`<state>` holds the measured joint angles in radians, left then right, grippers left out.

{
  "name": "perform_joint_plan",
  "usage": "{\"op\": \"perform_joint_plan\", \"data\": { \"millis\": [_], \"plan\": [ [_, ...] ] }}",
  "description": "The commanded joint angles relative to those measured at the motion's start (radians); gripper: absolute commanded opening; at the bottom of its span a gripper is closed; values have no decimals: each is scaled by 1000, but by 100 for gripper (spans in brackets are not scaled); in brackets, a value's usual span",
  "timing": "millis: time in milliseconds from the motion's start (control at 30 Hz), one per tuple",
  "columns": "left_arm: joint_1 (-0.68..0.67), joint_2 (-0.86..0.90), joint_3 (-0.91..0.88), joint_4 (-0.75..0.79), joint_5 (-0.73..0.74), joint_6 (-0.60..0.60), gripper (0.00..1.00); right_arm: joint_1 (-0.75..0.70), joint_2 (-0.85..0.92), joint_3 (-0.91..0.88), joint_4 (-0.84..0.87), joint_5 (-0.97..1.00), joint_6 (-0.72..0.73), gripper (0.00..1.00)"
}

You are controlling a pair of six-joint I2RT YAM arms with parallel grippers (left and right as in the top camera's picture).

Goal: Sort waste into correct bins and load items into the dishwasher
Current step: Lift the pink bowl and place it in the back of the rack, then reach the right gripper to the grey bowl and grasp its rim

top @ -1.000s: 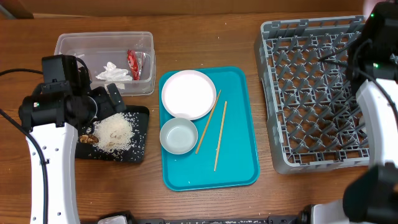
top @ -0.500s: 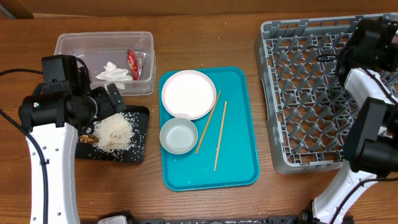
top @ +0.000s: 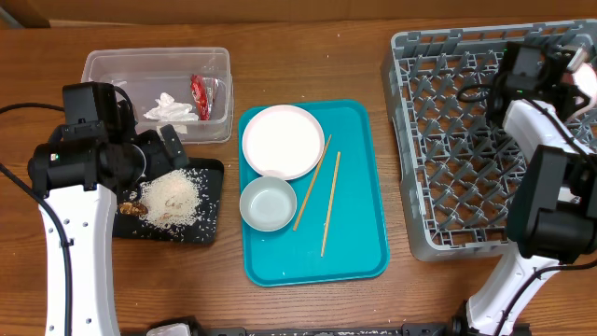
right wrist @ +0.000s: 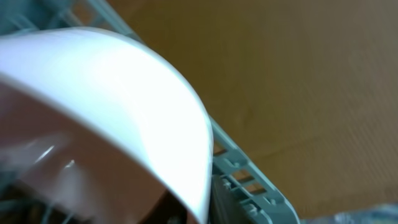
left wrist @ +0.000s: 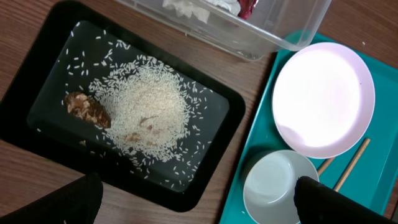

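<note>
Overhead puts the right gripper point(top: 567, 67) at the dish rack point(top: 448, 168) far corner, left gripper point(left wrist: 196, 208) open above the black tray point(left wrist: 46, 118), plate point(top: 283, 140) waiting. A white dish point(right wrist: 124, 93) seems mid-loading, its grip cannot be told; next, seat it among pegs point(top: 438, 140)

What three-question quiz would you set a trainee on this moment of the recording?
1. True or false: the rice lies in the black tray.
2. How many chopsticks lie on the teal tray? A one, B two, C four.
3. Fill in: in the clear tub, the red wrapper lies beside a crumpled white ____.
Key: 1 true; 2 B; 3 tissue.
</note>
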<state>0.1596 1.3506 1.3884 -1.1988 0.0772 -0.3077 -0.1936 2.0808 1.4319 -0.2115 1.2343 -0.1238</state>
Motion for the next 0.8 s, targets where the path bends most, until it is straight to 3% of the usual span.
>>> {"op": "perform_joint_plan", "data": {
  "millis": [0, 133, 267, 433, 633, 767],
  "plan": [
    [4, 2, 14, 2, -2, -3, 100, 29, 8, -5, -13, -57, 57, 26],
    [4, 2, 14, 2, -2, -3, 100, 55, -18, -5, -31, -57, 57, 47],
    [4, 2, 14, 2, -2, -3, 100, 71, -99, -2, -31, -79, 57, 52],
    [4, 2, 14, 2, -2, -3, 100, 93, -245, 10, -101, -265, 57, 56],
    [4, 2, 14, 2, -2, -3, 100, 181, -389, 10, -305, -753, 78, 63],
    [4, 2, 14, 2, -3, -3, 100, 307, -414, 9, -462, -1207, 226, 62]
  ]
}}
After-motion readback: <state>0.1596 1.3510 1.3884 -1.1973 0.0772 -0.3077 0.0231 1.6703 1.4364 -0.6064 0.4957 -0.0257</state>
